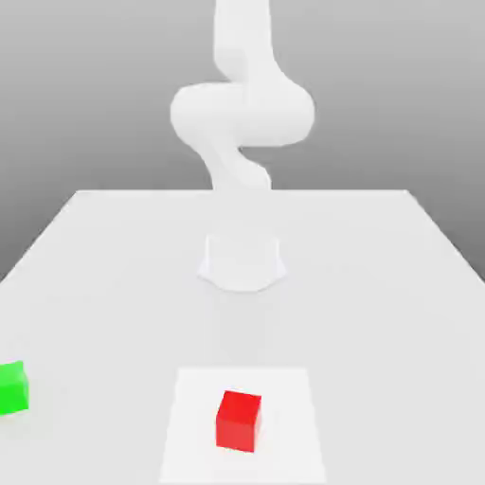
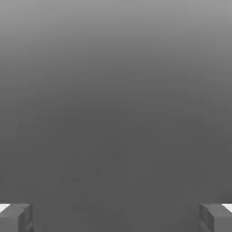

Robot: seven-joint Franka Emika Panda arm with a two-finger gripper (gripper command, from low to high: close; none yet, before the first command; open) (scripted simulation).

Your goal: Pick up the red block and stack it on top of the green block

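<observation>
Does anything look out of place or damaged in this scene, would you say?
Nothing looks spilled or damaged. The red block sits slightly askew on the white square, its edges not parallel to the square's, though that is hardly a fault.

Red block on square patch, green block exterior view's left

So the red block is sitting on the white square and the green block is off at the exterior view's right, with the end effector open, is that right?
Not quite: the green block is at the exterior view's left, as that view shows. The red block is on the white square, and the end effector is open.
</observation>
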